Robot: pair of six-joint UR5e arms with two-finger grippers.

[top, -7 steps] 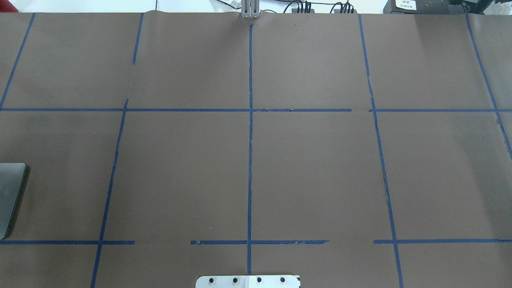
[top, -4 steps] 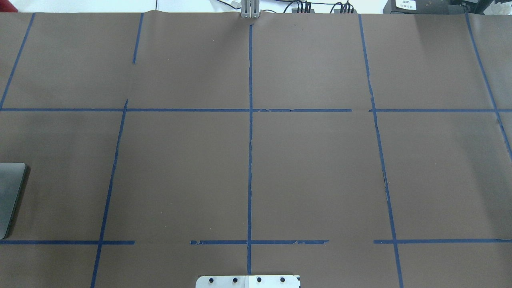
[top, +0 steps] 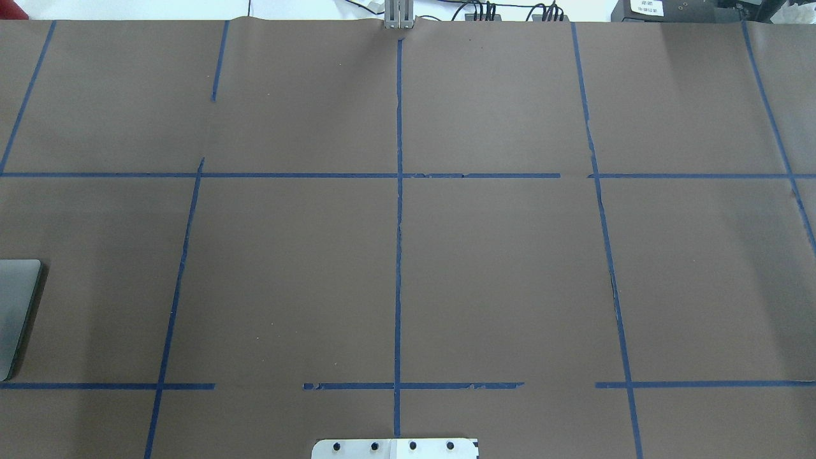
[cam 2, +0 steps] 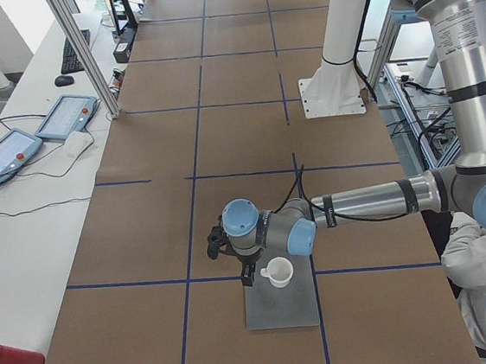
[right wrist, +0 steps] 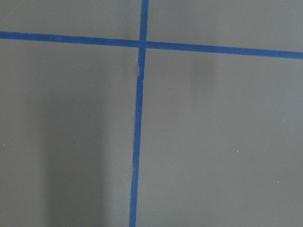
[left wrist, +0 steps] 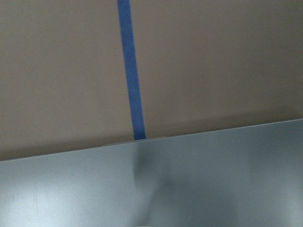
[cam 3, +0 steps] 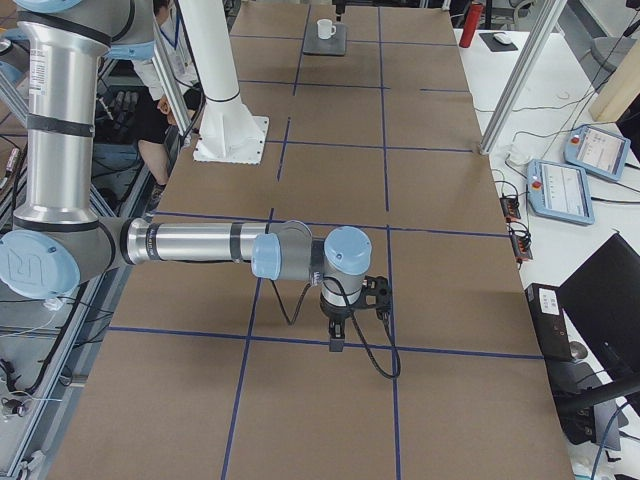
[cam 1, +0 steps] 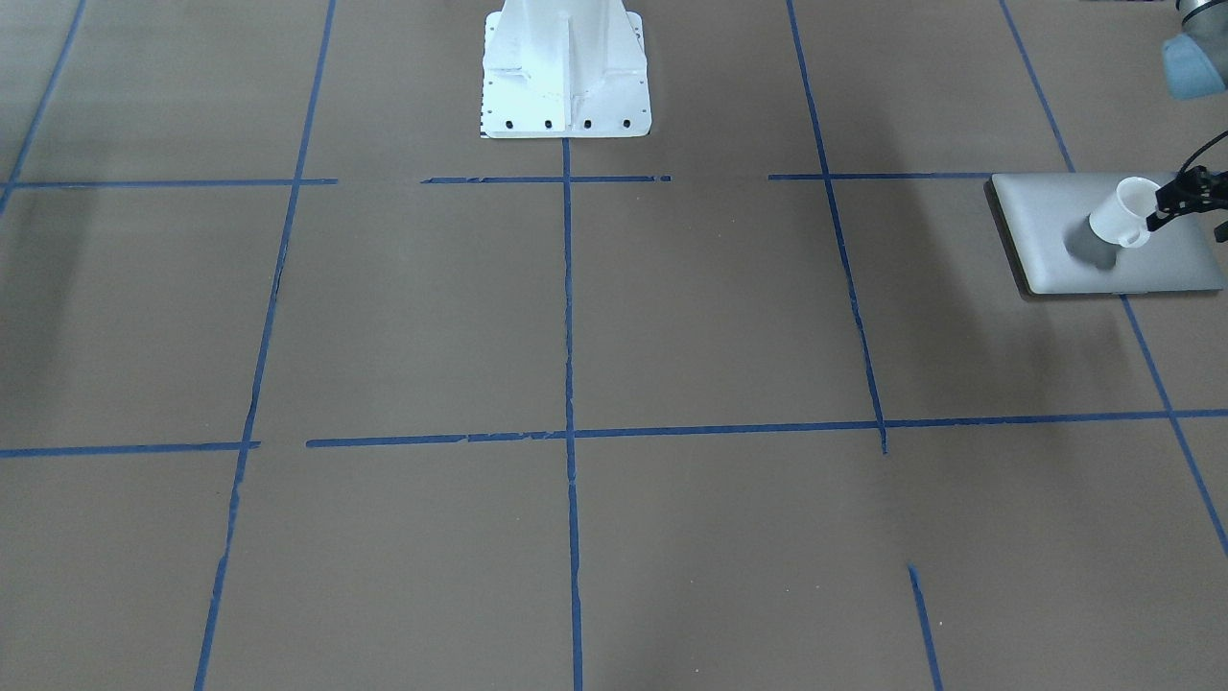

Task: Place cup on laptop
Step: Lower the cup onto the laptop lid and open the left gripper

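Note:
The white cup (cam 1: 1121,217) stands upright over the silver-grey laptop (cam 1: 1074,264) at the table's far left end. A shadow lies right beside its base, and I cannot tell whether it touches the lid. My left gripper (cam 1: 1164,206) is at the cup's rim and is open. The exterior left view shows the cup (cam 2: 278,272), the laptop (cam 2: 283,310) and the left gripper (cam 2: 251,275) beside the rim. The overhead view shows only a strip of the laptop (top: 14,312). My right gripper (cam 3: 335,340) points down over bare table; I cannot tell its state.
Brown paper with blue tape lines (cam 1: 568,432) covers the table. The white robot pedestal (cam 1: 564,67) stands at the robot's side. Tablets and cables (cam 2: 22,144) lie on a side bench, and a red bottle (cam 2: 9,359) lies near it.

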